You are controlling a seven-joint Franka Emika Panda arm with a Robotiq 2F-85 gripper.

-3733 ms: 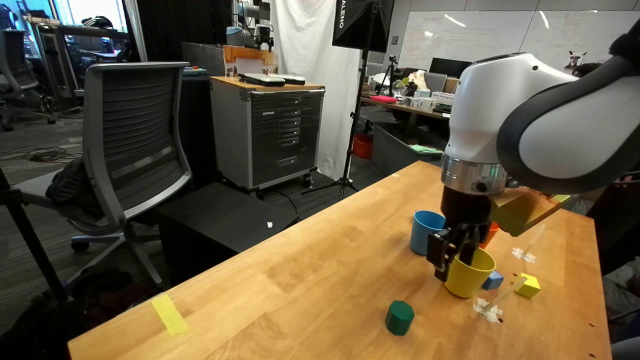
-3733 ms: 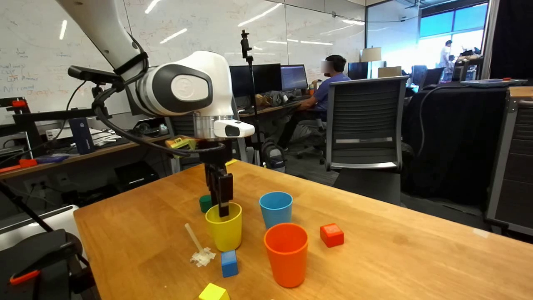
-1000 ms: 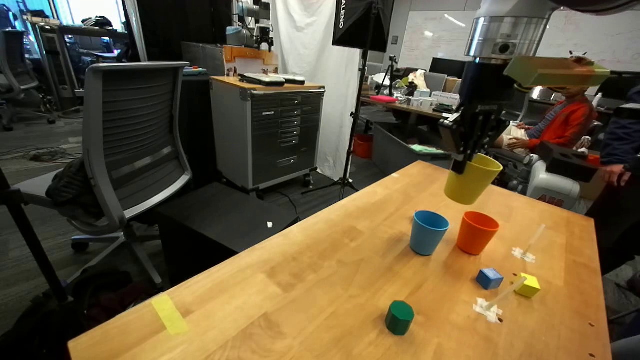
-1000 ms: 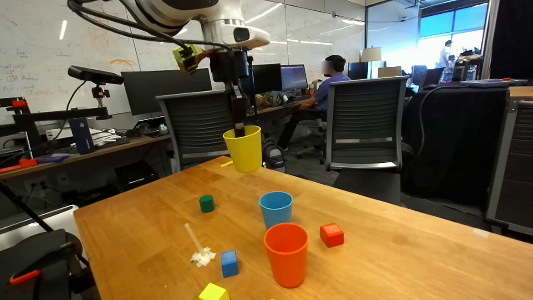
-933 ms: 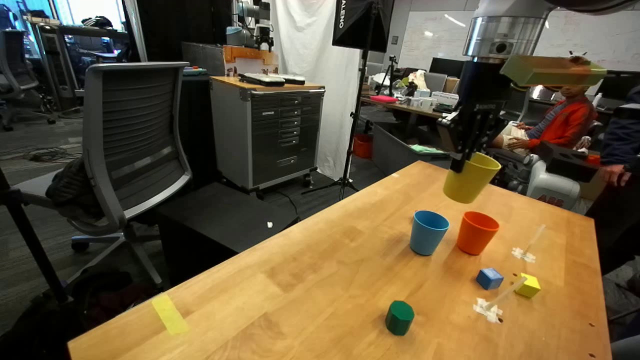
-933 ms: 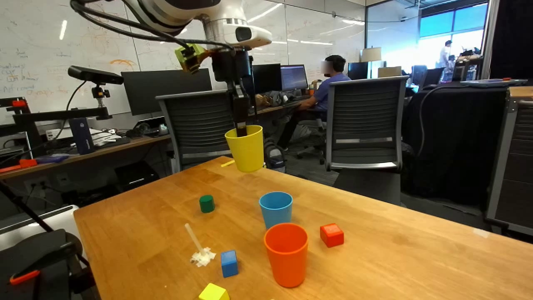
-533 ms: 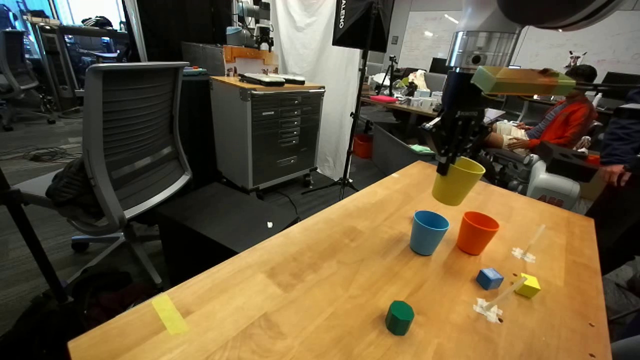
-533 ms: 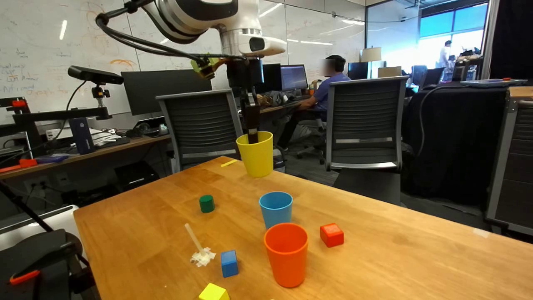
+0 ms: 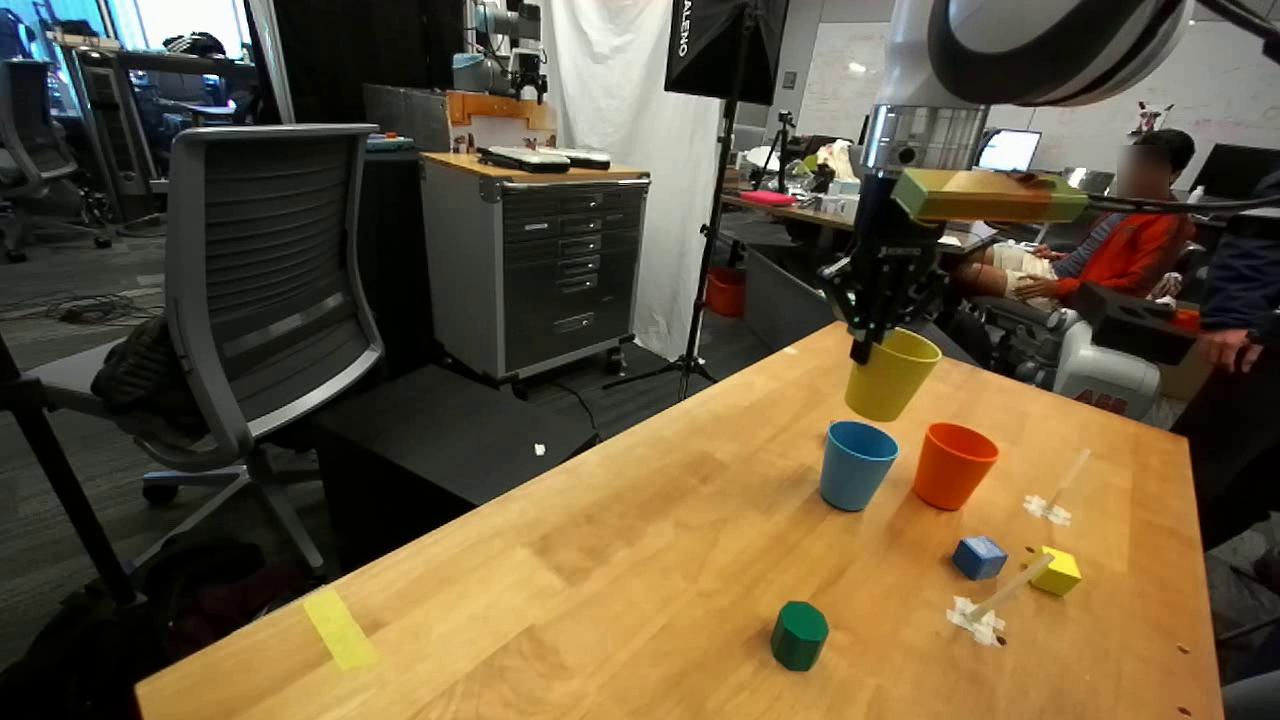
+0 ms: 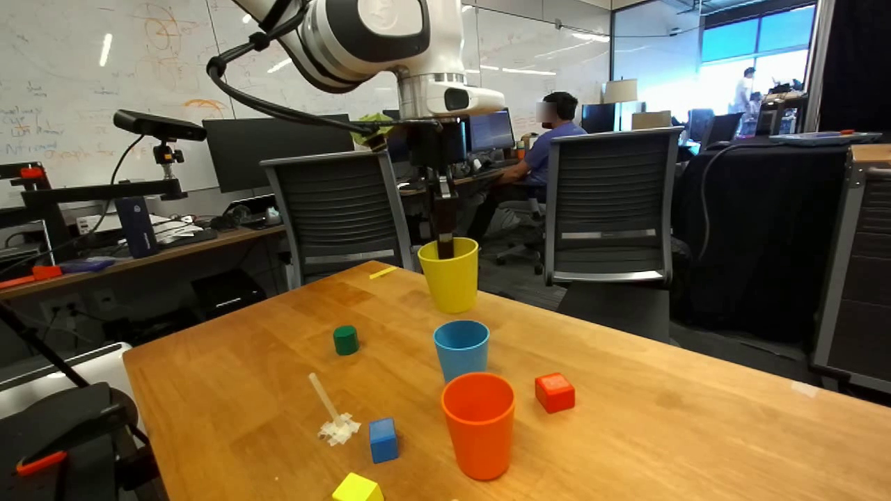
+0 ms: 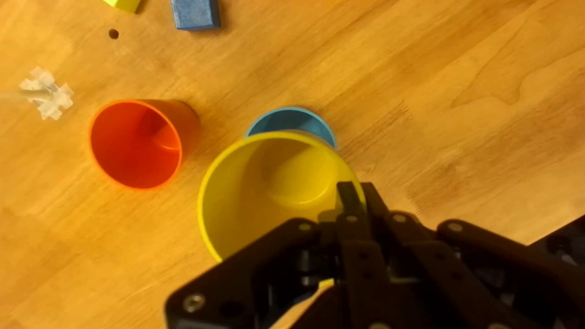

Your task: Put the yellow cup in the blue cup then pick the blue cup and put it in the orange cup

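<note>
While the claw (image 11: 358, 191) pinches its rim, the yellow cup (image 9: 893, 380) hangs apart from the lower blue cup (image 9: 857, 475). Open counter (image 9: 730, 470) separates that from the orange cup (image 9: 952, 475) and the long edge.

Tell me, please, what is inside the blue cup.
In the blue cup, only bare inner wall shows. Its bottom is hidden; in the wrist view, the yellow cup covers it.

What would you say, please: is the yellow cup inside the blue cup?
No: in an exterior view, the gripper holds the yellow cup clear of the blue cup, with a gap between them.
</note>
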